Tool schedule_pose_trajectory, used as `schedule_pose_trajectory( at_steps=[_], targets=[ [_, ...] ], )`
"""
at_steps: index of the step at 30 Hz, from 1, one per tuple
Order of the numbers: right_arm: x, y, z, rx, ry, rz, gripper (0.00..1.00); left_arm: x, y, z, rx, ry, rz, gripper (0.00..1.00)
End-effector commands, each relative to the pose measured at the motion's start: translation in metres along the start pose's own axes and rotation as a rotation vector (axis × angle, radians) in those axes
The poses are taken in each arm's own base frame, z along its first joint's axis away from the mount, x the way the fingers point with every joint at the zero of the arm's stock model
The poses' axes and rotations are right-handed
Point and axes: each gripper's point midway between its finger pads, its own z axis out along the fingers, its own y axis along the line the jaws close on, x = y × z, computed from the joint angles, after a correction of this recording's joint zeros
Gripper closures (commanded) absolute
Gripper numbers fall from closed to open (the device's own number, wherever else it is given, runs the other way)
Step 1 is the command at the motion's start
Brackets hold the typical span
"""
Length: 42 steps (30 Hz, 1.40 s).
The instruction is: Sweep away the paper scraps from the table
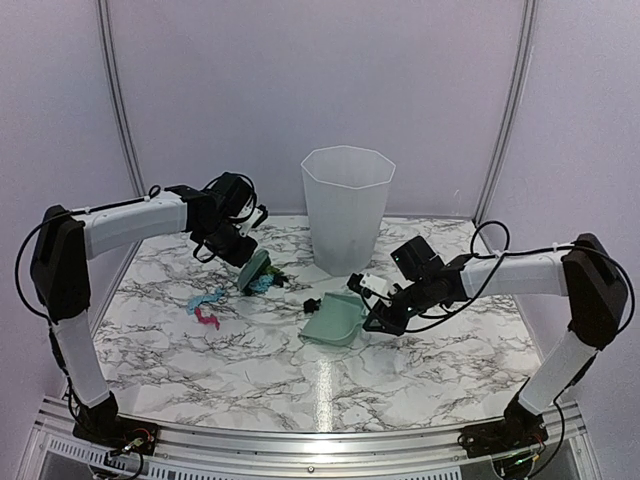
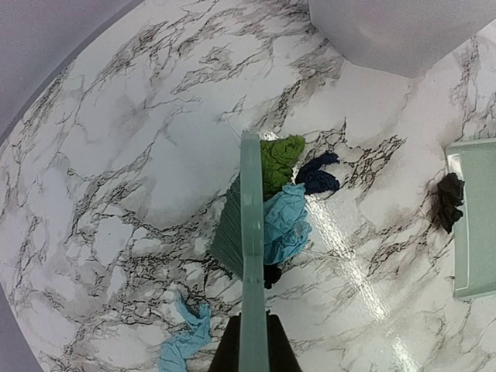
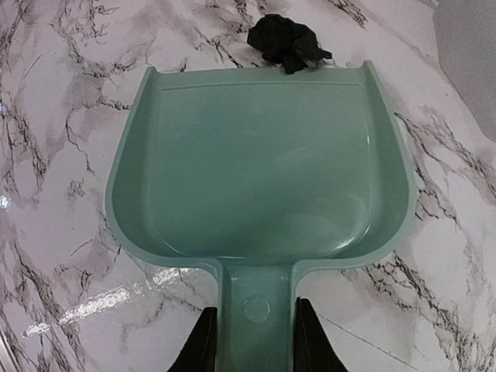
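Starting at the near edge, the metal front rail (image 1: 300, 440) is running along the marble-patterned counter (image 1: 200, 380), with both arm bases bolted by it.

Moving in on the right, the right tool (image 3: 254, 337) is clenching the handle of the mint-green dustpan (image 3: 260, 170), one finger on each side. The pan is pointing its open lip away from the wrist, toward the middle of the counter. A black scrap (image 3: 287, 40) is sitting right at that lip, seeming to touch its edge rather than lying inside the pan.

Over on the left, a pink scrap (image 1: 207, 318) and a light blue strip (image 1: 205, 298) are lying side by side, well apart from the dustpan and off to the left of the brush.

A little farther back, the left tool (image 2: 252, 353) is gripping the mint-green brush (image 2: 249, 232) by its handle. In the wrist view its bristles (image 2: 226, 236) are fanning out on the left side. Bunching up against the other side of the brush are a light blue scrap (image 2: 285, 221), a green scrap (image 2: 280, 159) and a navy scrap (image 2: 318, 177). This cluster is lying apart from the dustpan, with bare counter between them.

Farthest back, a translucent white bin (image 1: 346, 208) is standing upright behind the dustpan and the brush.
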Motion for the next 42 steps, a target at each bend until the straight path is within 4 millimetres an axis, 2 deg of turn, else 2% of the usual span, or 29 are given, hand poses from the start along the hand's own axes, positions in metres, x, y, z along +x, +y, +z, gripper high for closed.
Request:
schedule_pose_trajectory(
  at_steps=[1, 8, 13, 21, 31, 37, 42],
  targets=[
    [-0.031, -0.006, 0.002, -0.020, -0.078, 0.004, 1.00, 0.016, -0.022, -0.004, 0.074, 0.050, -0.036, 1.00],
    [-0.046, -0.017, 0.013, 0.012, -0.087, 0.082, 1.00, 0.014, -0.052, -0.013, 0.113, 0.037, -0.041, 1.00],
    [-0.048, -0.011, 0.016, 0.028, -0.096, 0.092, 1.00, 0.017, -0.067, -0.022, 0.114, 0.032, -0.030, 1.00],
    [-0.048, 0.011, 0.027, 0.027, -0.093, 0.082, 1.00, 0.030, -0.097, -0.037, 0.153, 0.030, -0.009, 1.00],
    [-0.057, 0.017, 0.030, 0.061, -0.136, 0.089, 1.00, 0.024, -0.117, -0.060, 0.176, -0.018, -0.008, 1.00],
    [-0.052, 0.023, 0.030, 0.047, -0.158, 0.082, 1.00, 0.020, -0.131, -0.063, 0.190, -0.025, -0.008, 1.00],
    [-0.053, 0.027, 0.030, 0.032, -0.181, 0.080, 1.00, 0.016, -0.134, -0.074, 0.171, -0.042, -0.011, 1.00]
  ],
)
